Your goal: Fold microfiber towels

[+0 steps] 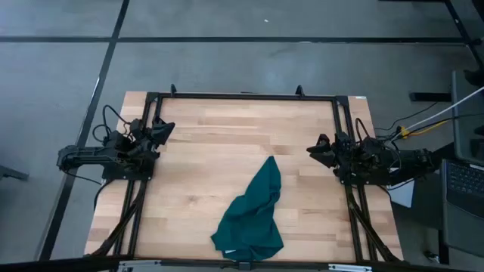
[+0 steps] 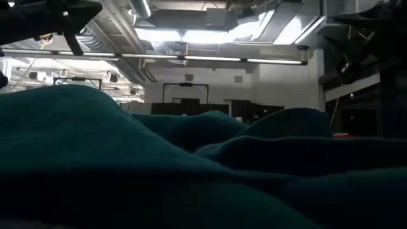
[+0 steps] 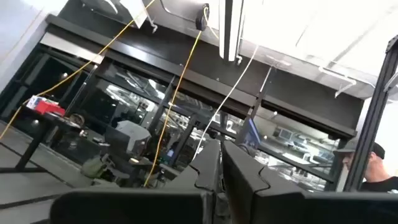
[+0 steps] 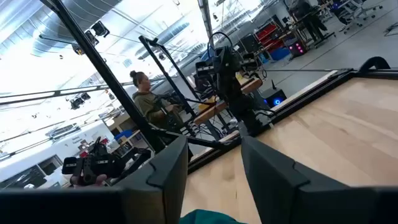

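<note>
High view: the microfiber towel (image 1: 251, 214) is seen lying crumpled in the lower centre of the frame, on the wooden table (image 1: 219, 140). It is bunched into a long shape, narrow at its upper end and broad at its lower end, which sits near the table's bottom edge. A small white tag (image 1: 231, 251) is noted at its lower edge. No fold is laid; the task is judged not yet begun.

The left gripper (image 1: 162, 130) is parked at the left edge of the frame's table area, well apart from the towel. In the left wrist view its fingers (image 3: 239, 177) are seen nearly together, with only a thin slit between them, and nothing is held. The camera is tilted up at the room, so no table is seen there.

The right gripper (image 1: 316, 149) is parked at the right edge, also well apart from the towel. In the right wrist view its fingers (image 4: 171, 165) stand moderately apart, empty, and a sliver of teal cloth is seen at the bottom centre. A person (image 4: 146, 93) is seen in the room beyond.

Low view: the lower half of the frame is filled by dark towel folds, as the cloth lies close to that camera.

Both arms are judged to be held back at the sides so that the cloth is left free to be assessed. Corners would have to be found first; the bunching hides them.
</note>
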`<state>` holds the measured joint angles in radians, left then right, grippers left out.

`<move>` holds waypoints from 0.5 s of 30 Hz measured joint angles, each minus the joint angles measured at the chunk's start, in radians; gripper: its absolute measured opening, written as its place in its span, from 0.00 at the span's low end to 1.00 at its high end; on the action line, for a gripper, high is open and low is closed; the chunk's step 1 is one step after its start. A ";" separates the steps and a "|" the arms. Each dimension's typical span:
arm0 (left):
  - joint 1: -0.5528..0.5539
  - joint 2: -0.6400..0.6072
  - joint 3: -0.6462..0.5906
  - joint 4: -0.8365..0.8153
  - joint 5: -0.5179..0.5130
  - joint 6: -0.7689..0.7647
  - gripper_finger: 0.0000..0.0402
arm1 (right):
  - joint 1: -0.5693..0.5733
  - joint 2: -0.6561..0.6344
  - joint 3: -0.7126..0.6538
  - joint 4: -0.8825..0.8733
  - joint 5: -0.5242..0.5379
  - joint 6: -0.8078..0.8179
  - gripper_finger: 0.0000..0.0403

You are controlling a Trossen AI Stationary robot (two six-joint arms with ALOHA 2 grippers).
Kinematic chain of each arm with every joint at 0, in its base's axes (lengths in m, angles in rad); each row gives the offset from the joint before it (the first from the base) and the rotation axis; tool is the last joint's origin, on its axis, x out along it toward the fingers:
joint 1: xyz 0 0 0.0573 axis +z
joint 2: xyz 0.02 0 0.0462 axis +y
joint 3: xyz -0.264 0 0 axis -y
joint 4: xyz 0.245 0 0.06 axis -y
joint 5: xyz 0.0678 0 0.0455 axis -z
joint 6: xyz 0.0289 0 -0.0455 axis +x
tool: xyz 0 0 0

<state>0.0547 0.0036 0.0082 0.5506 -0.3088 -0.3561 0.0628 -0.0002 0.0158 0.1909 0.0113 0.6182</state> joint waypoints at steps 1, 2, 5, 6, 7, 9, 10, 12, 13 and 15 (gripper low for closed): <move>0.000 0.000 0.000 0.002 0.001 -0.002 0.04 | 0.000 0.000 0.000 0.001 0.000 0.000 0.39; 0.000 0.000 0.000 0.008 0.007 -0.005 0.04 | 0.000 0.000 0.000 0.003 0.000 0.000 0.40; -0.001 0.000 0.000 0.039 0.074 -0.004 0.04 | 0.000 0.000 0.000 0.011 0.000 0.002 0.41; -0.001 0.000 0.000 0.053 0.107 -0.004 0.04 | 0.000 0.000 0.000 0.018 0.000 0.002 0.41; -0.001 0.000 0.001 0.063 0.143 -0.005 0.04 | 0.000 0.000 0.000 0.026 0.000 0.002 0.41; -0.001 0.001 0.008 0.049 0.192 -0.020 0.04 | 0.000 0.000 0.000 0.052 0.000 -0.001 0.42; -0.001 0.006 0.016 0.041 0.212 -0.036 0.04 | 0.000 0.000 0.000 0.074 0.000 -0.003 0.42; -0.009 0.035 0.048 -0.004 0.265 -0.075 0.04 | 0.000 0.000 0.000 0.115 -0.002 -0.009 0.42; -0.019 0.061 0.072 -0.048 0.289 -0.100 0.04 | 0.000 0.000 0.000 0.134 -0.016 -0.009 0.42; -0.055 0.142 0.134 -0.143 0.328 -0.144 0.04 | 0.000 0.000 0.008 0.146 -0.076 0.013 0.41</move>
<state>-0.0006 0.1459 0.1425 0.4072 0.0197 -0.5002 0.0628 -0.0002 0.0239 0.3367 -0.0643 0.6308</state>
